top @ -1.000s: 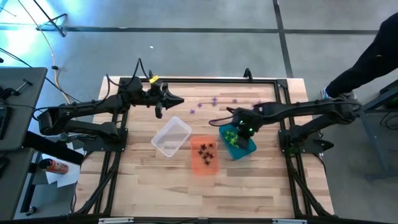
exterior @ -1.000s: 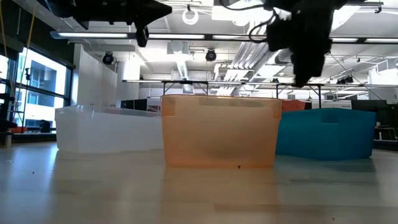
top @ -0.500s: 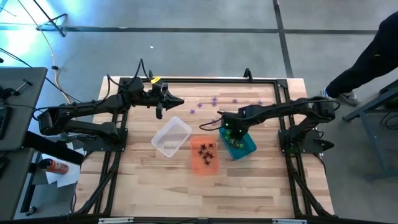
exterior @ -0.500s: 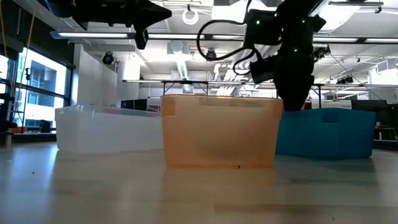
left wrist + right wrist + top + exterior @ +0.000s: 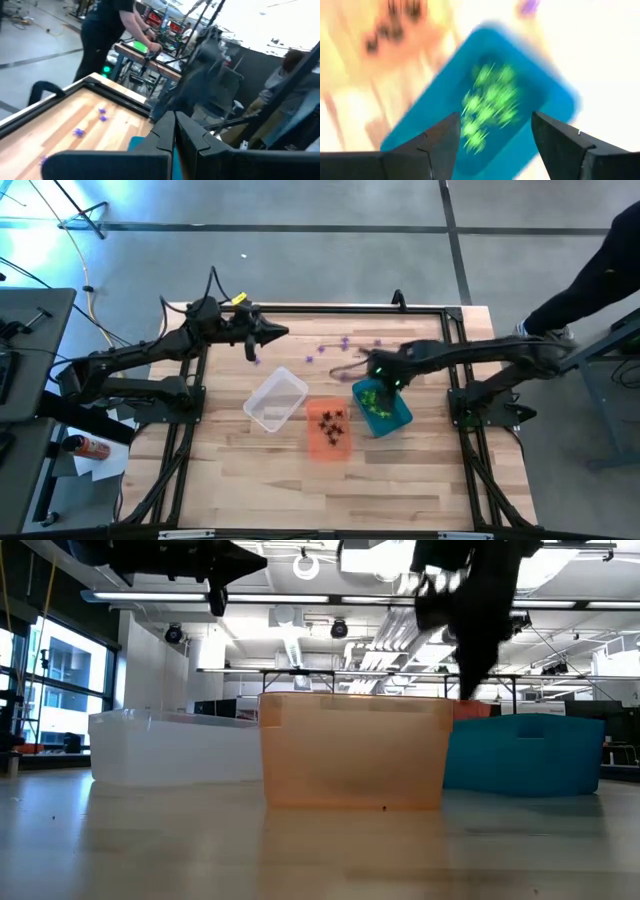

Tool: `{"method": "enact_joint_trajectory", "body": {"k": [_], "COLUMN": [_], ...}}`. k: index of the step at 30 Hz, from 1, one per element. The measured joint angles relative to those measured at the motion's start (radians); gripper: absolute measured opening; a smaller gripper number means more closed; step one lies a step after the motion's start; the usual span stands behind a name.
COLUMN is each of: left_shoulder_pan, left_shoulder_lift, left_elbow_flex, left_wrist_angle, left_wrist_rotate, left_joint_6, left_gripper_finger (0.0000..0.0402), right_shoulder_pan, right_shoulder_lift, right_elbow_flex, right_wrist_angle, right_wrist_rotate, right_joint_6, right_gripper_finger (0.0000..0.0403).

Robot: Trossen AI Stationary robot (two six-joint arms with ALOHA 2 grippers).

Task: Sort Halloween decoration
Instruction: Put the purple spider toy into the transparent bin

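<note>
Fingers of the right gripper stand wide apart with nothing between them, hanging above the teal bin; in the right wrist view a heap of green trinkets lies on that bin's floor, framed by the two dark fingers; from above, the right gripper sits over the bin's far end. Left gripper is pressed shut and empty, held above the far left part of the table, well apart from the bins; its closed fingers meet in a point in the left wrist view. Black trinkets lie in the orange bin, which sits between the teal bin and the clear bin; purple trinkets lie loose on the wood at the table's far side, beyond the bins. A person stands off the table's right side.
</note>
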Motion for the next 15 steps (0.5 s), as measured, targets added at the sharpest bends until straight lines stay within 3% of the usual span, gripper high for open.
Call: {"method": "enact_joint_trajectory", "body": {"k": [6,11,15], "left_shoulder_pan": [0.039,0.036,0.002], "left_shoulder_lift": [0.0,0.0,0.0], "left_elbow_flex": [0.0,0.0,0.0], "left_wrist_angle": [-0.005,-0.004,-0.005], "left_wrist_rotate": [0.0,0.0,-0.001], "left_joint_6": [0.0,0.024,0.047], "left_gripper_finger": [0.0,0.0,0.0], "right_shoulder_pan": [-0.053,-0.097,-0.102], "right_shoulder_lift": [-0.253,-0.348,-0.331], "right_elbow_flex": [0.047,0.047,0.047], "right_wrist_angle": [0.16,0.485,0.7], "right_wrist_rotate": [0.191,0.179,0.063], "right_joint_6": [0.024,0.048,-0.051], "right_gripper_finger": [0.0239,0.0232,0.022]}}
